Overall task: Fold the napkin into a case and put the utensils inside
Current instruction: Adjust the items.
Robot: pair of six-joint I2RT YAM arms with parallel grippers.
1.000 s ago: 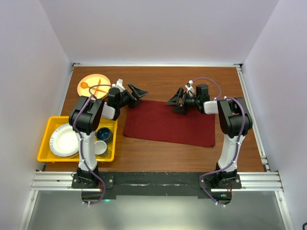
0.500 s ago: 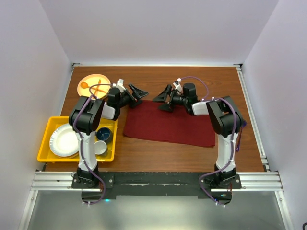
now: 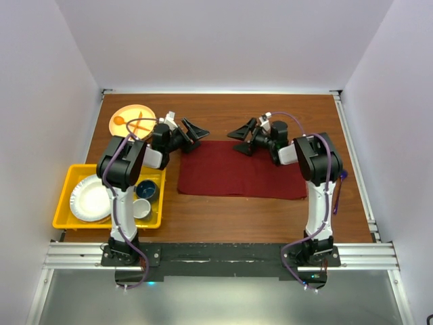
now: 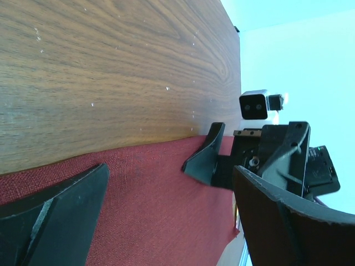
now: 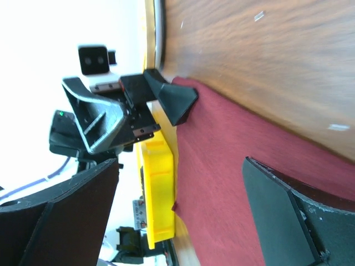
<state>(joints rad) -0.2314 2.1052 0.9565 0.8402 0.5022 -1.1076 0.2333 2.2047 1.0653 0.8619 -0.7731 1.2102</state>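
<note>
Napkin [image 3: 240, 177] far edge below left tool [image 3: 195, 135], right tool [image 3: 243, 141]; contact unclear

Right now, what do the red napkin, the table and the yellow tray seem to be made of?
Napkin: woven cloth, matte; a coarse weave shows up close.
Table: wood or wood-look laminate, smooth; grain lines are visible.
Yellow tray: probably plastic; even bright colour, moulded wall.

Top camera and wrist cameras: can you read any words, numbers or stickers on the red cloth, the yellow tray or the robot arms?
No readable text in any view.
The napkin is plain cloth.
The yellow tray and the orange plate show no print.
The left arm and the right arm show no label or number.
</note>
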